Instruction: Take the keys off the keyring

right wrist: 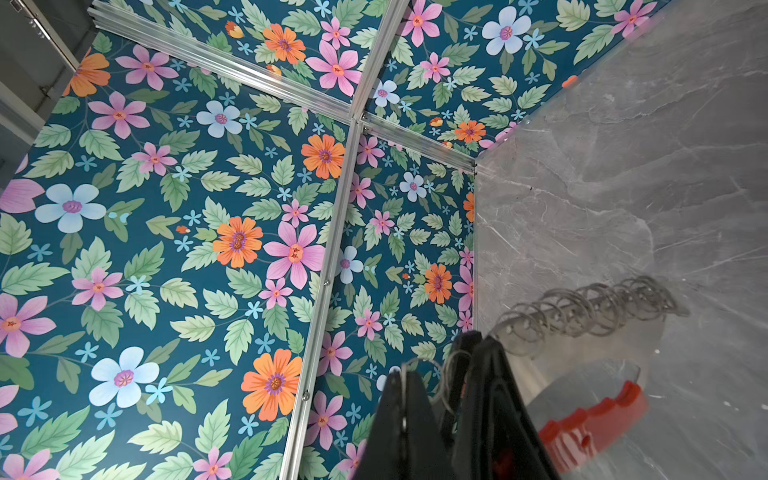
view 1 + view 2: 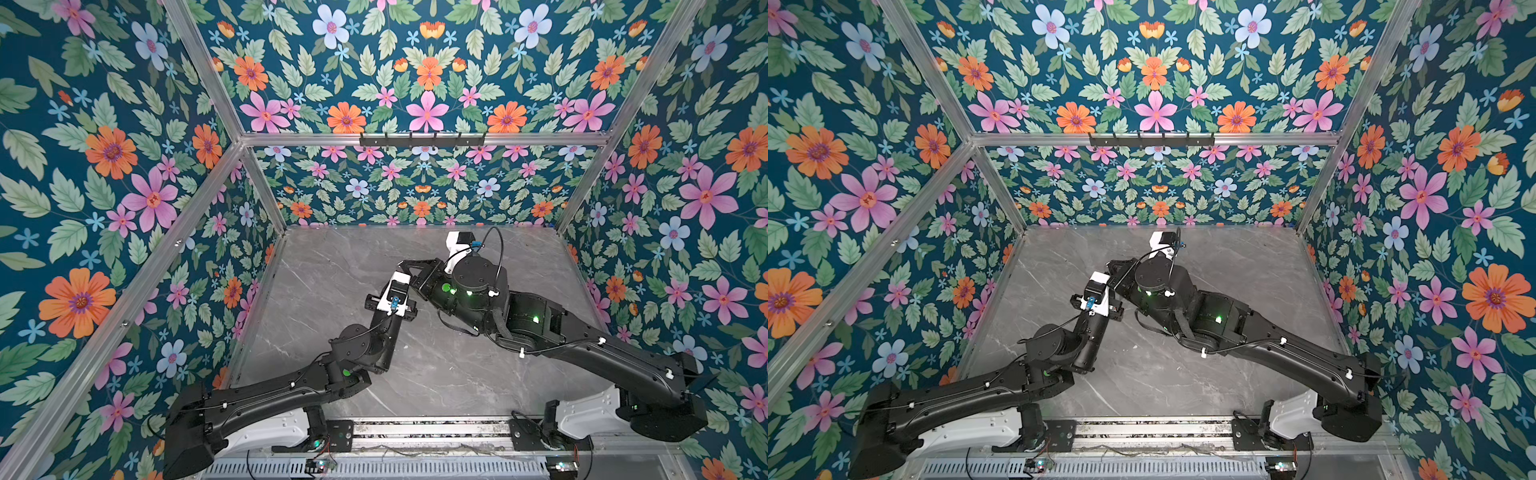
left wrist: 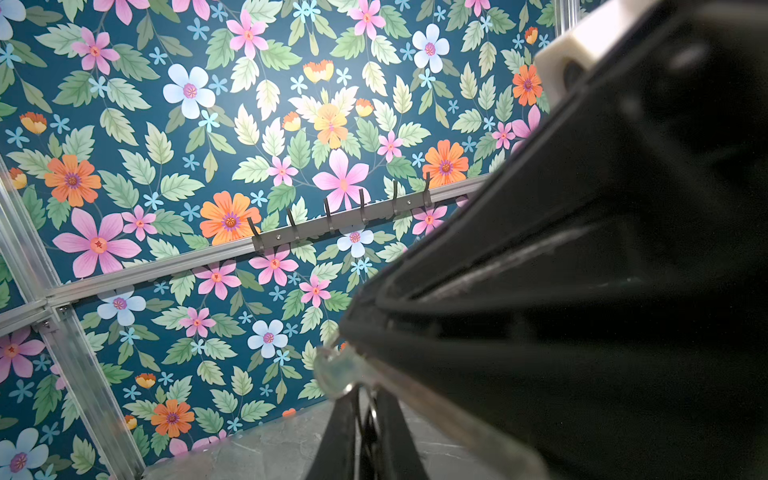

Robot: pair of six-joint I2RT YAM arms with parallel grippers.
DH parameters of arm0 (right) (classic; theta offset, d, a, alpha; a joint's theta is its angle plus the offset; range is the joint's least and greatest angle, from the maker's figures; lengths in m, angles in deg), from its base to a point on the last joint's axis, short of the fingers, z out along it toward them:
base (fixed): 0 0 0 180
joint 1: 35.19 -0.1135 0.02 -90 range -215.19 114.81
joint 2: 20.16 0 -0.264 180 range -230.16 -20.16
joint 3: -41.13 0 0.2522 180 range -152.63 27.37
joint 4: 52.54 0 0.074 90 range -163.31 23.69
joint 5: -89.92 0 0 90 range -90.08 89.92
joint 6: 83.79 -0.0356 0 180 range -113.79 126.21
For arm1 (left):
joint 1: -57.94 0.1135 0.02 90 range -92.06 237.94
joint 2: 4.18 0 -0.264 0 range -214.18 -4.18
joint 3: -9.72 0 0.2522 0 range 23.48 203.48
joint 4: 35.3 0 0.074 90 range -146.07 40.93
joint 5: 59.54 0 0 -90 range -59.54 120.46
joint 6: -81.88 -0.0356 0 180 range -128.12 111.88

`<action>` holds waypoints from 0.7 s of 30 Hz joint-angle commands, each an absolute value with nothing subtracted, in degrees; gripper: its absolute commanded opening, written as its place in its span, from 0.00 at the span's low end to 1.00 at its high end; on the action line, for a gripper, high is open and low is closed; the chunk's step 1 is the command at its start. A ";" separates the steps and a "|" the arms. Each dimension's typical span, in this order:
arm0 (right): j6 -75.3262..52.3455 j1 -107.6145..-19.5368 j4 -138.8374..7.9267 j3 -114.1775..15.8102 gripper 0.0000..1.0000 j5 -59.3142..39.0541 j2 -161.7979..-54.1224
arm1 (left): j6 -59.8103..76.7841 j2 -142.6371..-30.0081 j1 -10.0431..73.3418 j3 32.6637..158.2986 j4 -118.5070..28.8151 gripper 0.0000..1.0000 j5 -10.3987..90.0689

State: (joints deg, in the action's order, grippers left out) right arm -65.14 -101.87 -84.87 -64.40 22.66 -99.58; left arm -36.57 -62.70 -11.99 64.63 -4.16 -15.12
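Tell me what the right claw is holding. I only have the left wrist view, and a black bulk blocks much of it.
Observer: The right wrist view shows the right claw shut on the keyring, a thin metal ring at its tip.
Operator: What hangs on it?
Observer: I can't tell; a pale, red-edged thing with a small ring shows beside it, blurred by motion.
Operator: Where is my left claw relative to the right one?
Observer: In both top views the left claw meets the right claw tip to tip above the middle of the grey marble table. The contact itself is hidden.
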 commanded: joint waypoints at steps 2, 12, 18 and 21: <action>-63.66 -101.95 -83.53 -64.58 0.00 22.15 -99.59 | -36.90 -62.89 -12.15 65.23 -5.80 0.09 -12.47; -63.40 -101.99 -82.92 -63.95 0.00 21.81 -99.26 | -36.59 -62.76 -12.46 65.75 -7.25 0.02 -12.15; -63.14 -101.99 -82.60 -63.77 0.00 21.15 -99.26 | -36.59 -62.36 -12.81 66.28 -8.94 0.00 -11.94; -62.67 -101.95 -82.54 -63.69 0.00 20.68 -99.29 | -36.26 -62.46 -13.16 67.06 -10.94 0.00 -11.55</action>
